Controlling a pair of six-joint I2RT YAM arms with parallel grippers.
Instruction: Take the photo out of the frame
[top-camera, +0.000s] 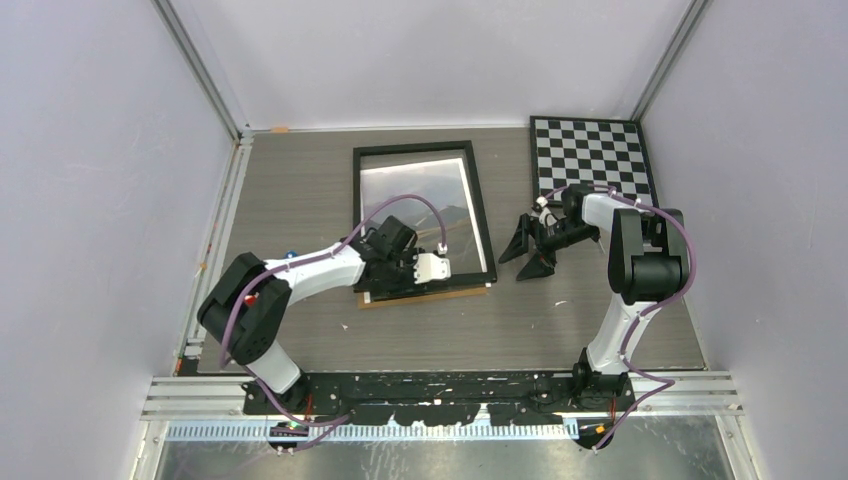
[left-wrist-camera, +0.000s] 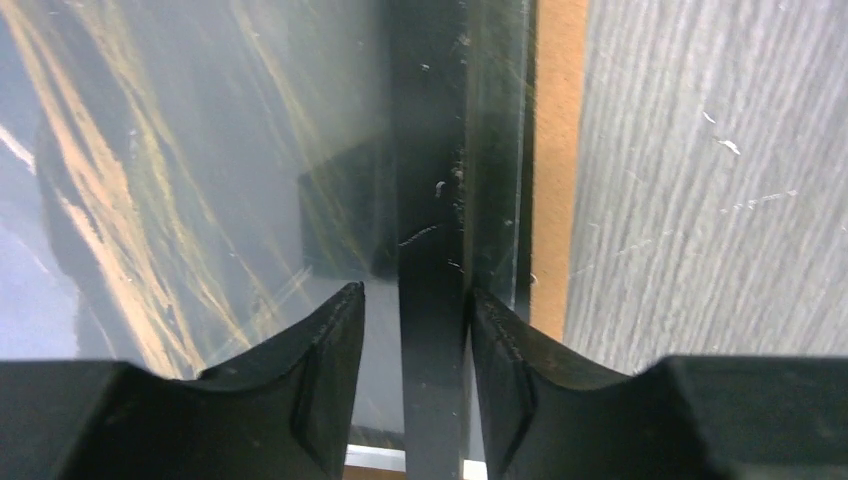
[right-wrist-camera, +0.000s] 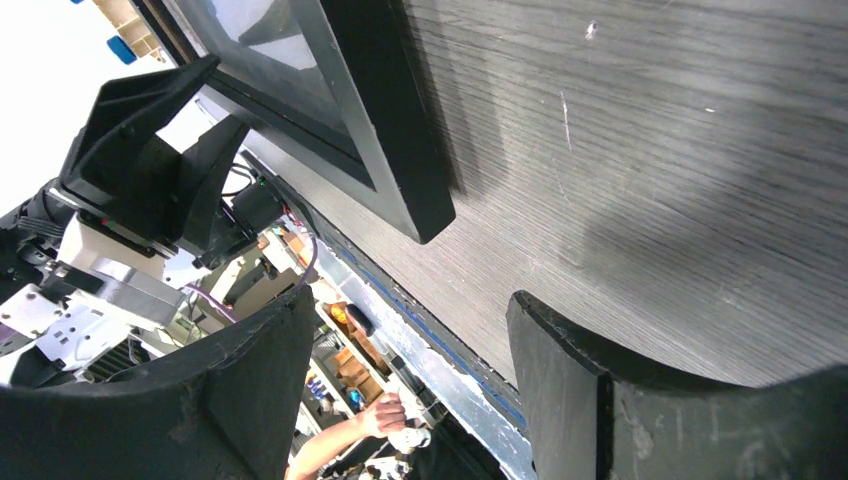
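The grey wood-grain surface (top-camera: 300, 190) carries everything, with a black-and-white checkered board (top-camera: 592, 155) at its far right corner. The frame (top-camera: 481, 210) lies flat and glass-up near the middle. Its long axis runs from the near edge toward the far wall, with the near end swung slightly to the right. The photo (top-camera: 425, 190) sits inside it under the glass in the same portrait direction, paler at the far end and darker with olive slopes toward the near end. A strip of brown backing board (top-camera: 420, 297) pokes out from under the frame's near rail.

The left gripper (top-camera: 405, 275) points down at that near rail. In the left wrist view its fingers (left-wrist-camera: 320, 380) straddle the black rail, photo on one side and brown board (left-wrist-camera: 555, 150) on the other. They are narrowly parted, with a slit of gap showing beside the rail, so they are not clamped on it.

The right gripper (top-camera: 530, 250) hangs just off the frame's near right corner (right-wrist-camera: 400, 150), apart from it. Its fingers (right-wrist-camera: 570, 400) are spread wide and hold nothing.
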